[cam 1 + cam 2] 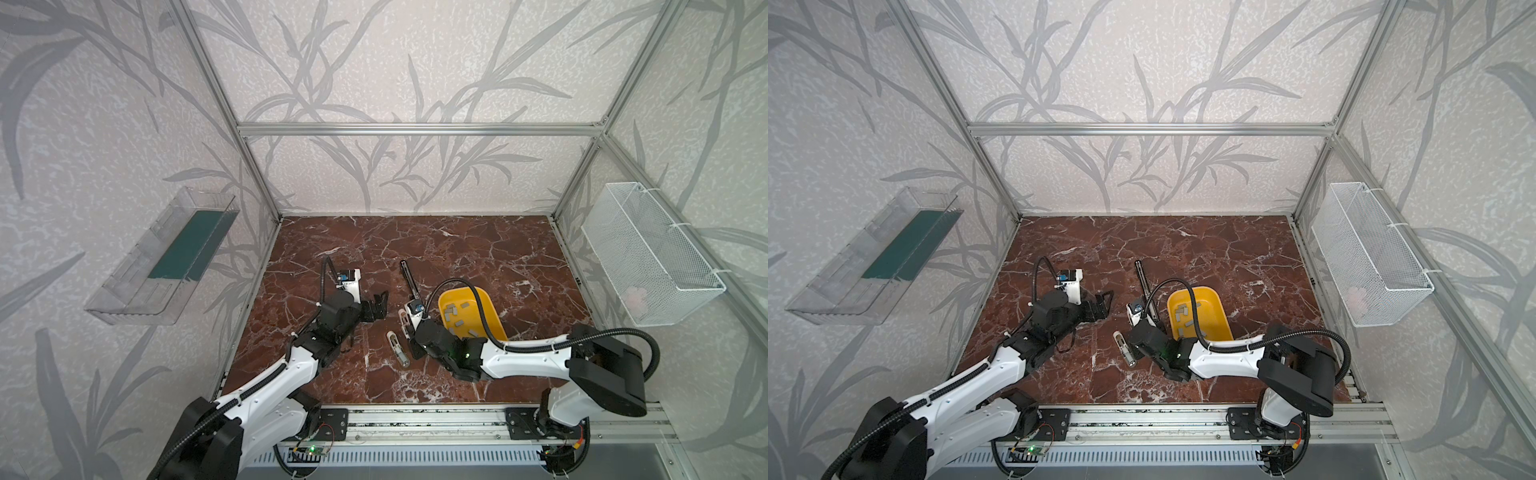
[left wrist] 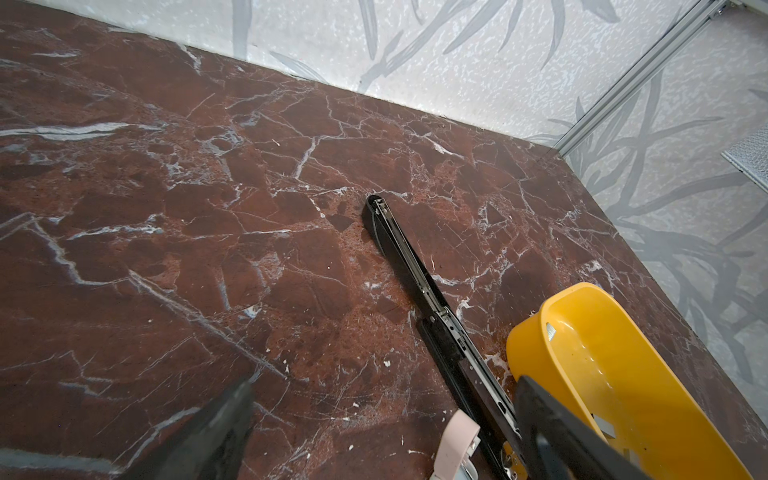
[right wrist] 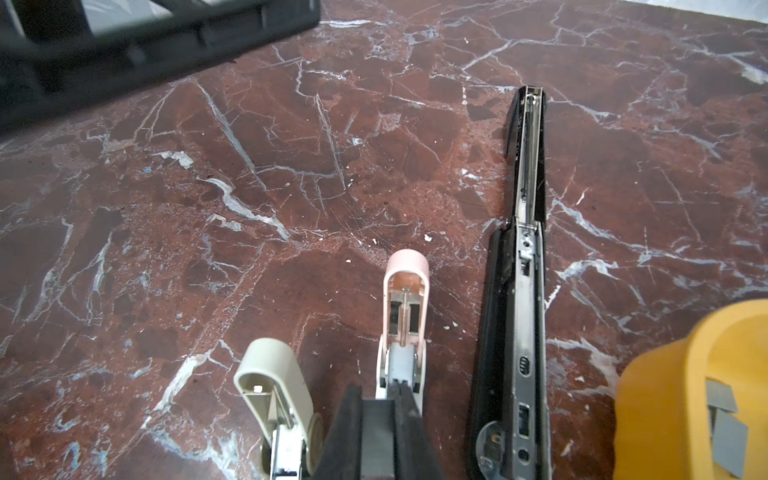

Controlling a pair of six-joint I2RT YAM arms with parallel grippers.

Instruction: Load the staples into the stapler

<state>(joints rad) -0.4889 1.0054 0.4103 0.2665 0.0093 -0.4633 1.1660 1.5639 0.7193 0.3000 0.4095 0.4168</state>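
Top views look down from high; low wrist cameras both see the black stapler [image 2: 440,328] [image 3: 525,291].

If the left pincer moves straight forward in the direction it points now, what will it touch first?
Probably the opened black stapler, lying across the path of the open left pincer. Height is unclear, so it might pass above.
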